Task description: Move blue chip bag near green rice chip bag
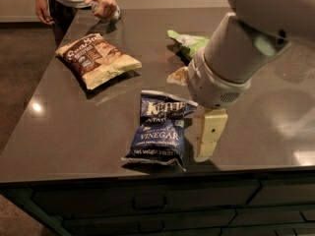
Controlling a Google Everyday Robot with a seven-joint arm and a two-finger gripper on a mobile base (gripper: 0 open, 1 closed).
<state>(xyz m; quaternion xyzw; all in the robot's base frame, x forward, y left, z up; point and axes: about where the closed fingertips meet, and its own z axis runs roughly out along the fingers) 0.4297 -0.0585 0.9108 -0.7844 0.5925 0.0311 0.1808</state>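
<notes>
Dark grey desk [59, 132] above drawers [147, 200]; my hand [194, 107] hovers spread wide, empty, just beside the blue chip bag [160, 132].

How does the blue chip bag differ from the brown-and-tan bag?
The blue chip bag is dark blue with white lettering; the brown-and-tan bag looks larger. The blue one lies near the front edge beside the hand; the brown one farther back left. Both lie flat.
</notes>
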